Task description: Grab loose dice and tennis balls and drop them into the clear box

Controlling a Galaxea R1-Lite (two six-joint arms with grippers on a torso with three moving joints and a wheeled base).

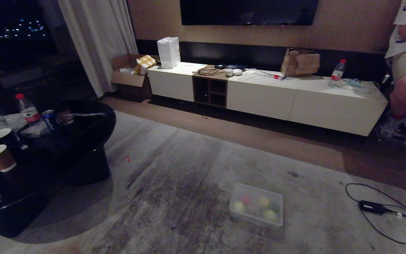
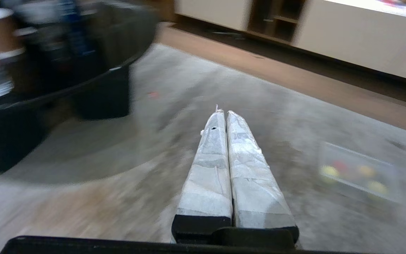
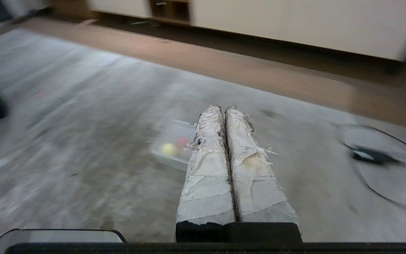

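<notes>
Both the left gripper [image 2: 223,112] and right gripper [image 3: 223,107] have jaws pressed together, holding nothing.

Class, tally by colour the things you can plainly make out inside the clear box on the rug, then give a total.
Yellow-green balls: 2
Red die: 1
Yellow die: 1
Total: 4 plainly seen; any darker things in the box are too dim to count.
</notes>
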